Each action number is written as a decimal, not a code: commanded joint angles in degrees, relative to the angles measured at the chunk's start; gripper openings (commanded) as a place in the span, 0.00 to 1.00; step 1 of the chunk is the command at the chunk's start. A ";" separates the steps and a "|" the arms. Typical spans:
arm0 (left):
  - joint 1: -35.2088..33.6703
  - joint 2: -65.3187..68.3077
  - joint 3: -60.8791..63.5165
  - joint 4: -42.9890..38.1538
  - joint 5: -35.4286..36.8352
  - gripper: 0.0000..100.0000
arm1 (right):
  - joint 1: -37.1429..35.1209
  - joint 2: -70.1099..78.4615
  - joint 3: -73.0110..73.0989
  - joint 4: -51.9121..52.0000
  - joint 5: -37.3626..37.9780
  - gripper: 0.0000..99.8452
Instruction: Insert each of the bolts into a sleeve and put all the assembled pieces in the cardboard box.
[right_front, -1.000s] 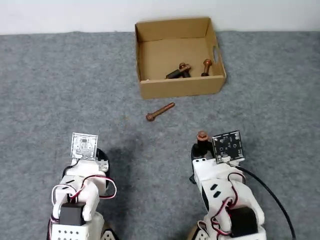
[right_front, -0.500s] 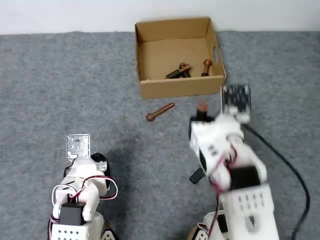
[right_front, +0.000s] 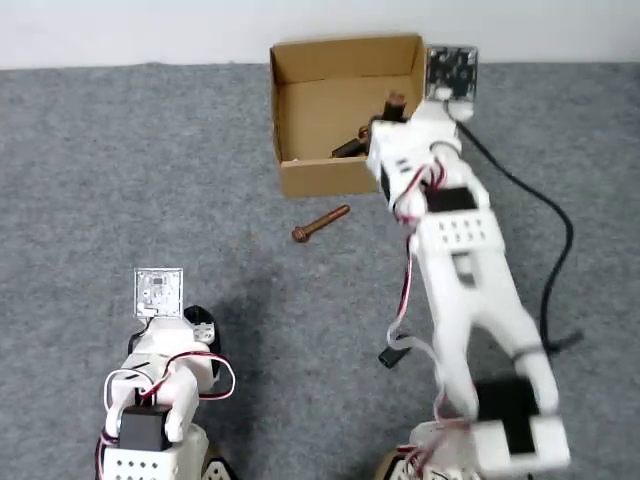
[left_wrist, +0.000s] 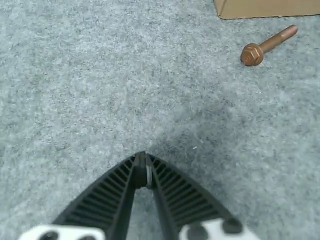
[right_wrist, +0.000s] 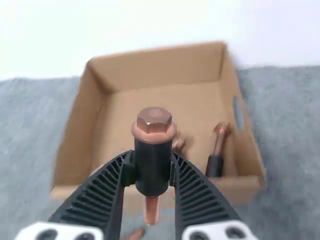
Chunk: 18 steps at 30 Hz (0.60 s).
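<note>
My right gripper (right_wrist: 150, 175) is shut on an assembled piece (right_wrist: 152, 155), a copper bolt standing upright in a black sleeve. In the high view that gripper (right_front: 392, 125) hangs over the front right part of the cardboard box (right_front: 300, 175). Inside the box (right_wrist: 100, 90) lie assembled pieces (right_wrist: 217, 150), partly hidden in the high view behind the arm (right_front: 350, 147). A loose copper bolt (right_front: 320, 223) lies on the carpet in front of the box, and its hexagonal head shows well away from the left gripper (left_wrist: 141, 162), which is shut with nothing in it. In the high view the left arm (right_front: 160, 375) stays low at the front left.
Grey carpet (right_front: 150, 170) covers the table, with open room to the left of the box. A black cable (right_front: 545, 260) trails from the right arm across the right side. A white wall (right_wrist: 150, 25) rises behind the box.
The right arm has swung forward from near its base to above the box, carrying the bolt-and-sleeve piece. The left arm has hardly moved.
</note>
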 joint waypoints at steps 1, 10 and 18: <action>-0.44 -0.18 -0.31 0.53 -0.62 0.00 | 1.54 8.84 -12.31 -3.65 -0.62 0.01; -0.44 -0.18 -0.31 0.53 -0.62 0.00 | 1.54 32.22 -31.30 -3.03 -0.79 0.01; -1.32 -0.18 -0.31 0.53 -0.62 0.00 | 1.45 44.79 -45.80 12.35 -0.53 0.04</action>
